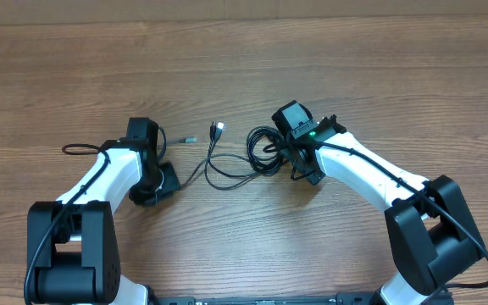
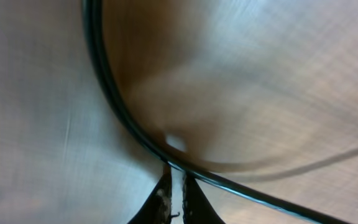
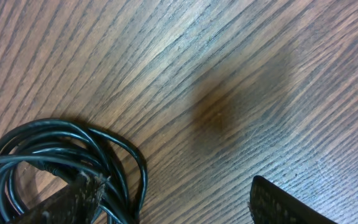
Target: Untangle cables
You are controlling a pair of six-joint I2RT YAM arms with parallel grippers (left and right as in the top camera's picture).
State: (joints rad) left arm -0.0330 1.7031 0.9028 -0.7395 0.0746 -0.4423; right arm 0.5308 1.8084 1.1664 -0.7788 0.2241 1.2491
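Observation:
A coiled bundle of cables [image 1: 265, 146] lies at the table's middle, with loose loops [image 1: 227, 175] trailing left to a silver-tipped plug [image 1: 219, 129] and a smaller plug [image 1: 191, 137]. My right gripper [image 1: 302, 163] stands open beside the bundle. In the right wrist view its left finger [image 3: 79, 196] rests on the coil [image 3: 55, 149], and its right finger [image 3: 291, 205] is over bare wood. My left gripper [image 1: 163, 182] points down at the table, shut to a hairline gap. A thin black cable [image 2: 114, 93] crosses right at its fingertips [image 2: 164, 190]. Whether it is pinched I cannot tell.
The table is brown wood [image 1: 244, 59]. A thin black loop [image 1: 74, 150] sticks out left of the left arm. Both arm bases stand at the near edge.

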